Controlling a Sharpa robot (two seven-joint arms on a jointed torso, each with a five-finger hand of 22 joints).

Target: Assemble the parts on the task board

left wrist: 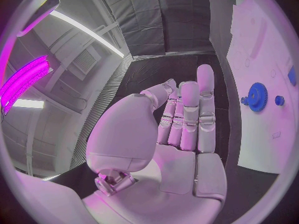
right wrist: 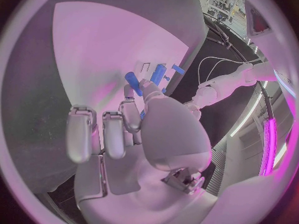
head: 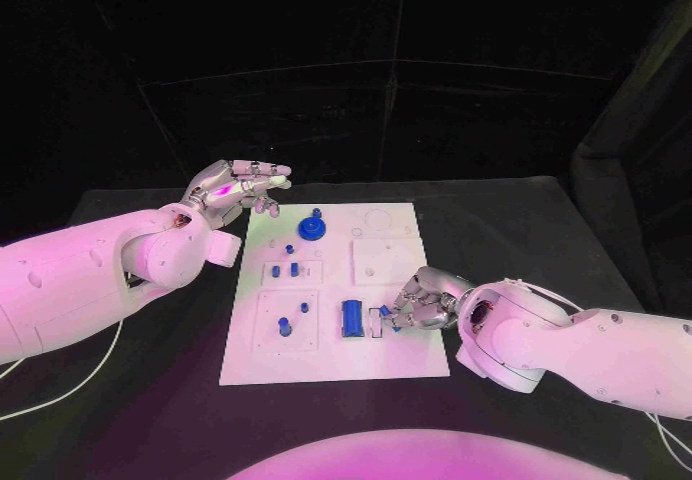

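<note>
I judge assembly midway: gear (head: 316, 229) seated on the board (head: 411, 355), my right hand (head: 421, 303) pinching a blue piece (right wrist: 133, 79), left hand (head: 235, 187) spread.

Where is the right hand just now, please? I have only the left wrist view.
Observer: The right hand is low over the near right part of the task board, fingertips at a small blue part.
Operator: Does it hold that part?
Observer: I cannot tell; its fingers curl in around it, beside a longer blue part.
Operator: What lies nearer than my gear?
Observer: Two short blue pegs stand on the board, nearer the robot than the blue gear.
</note>
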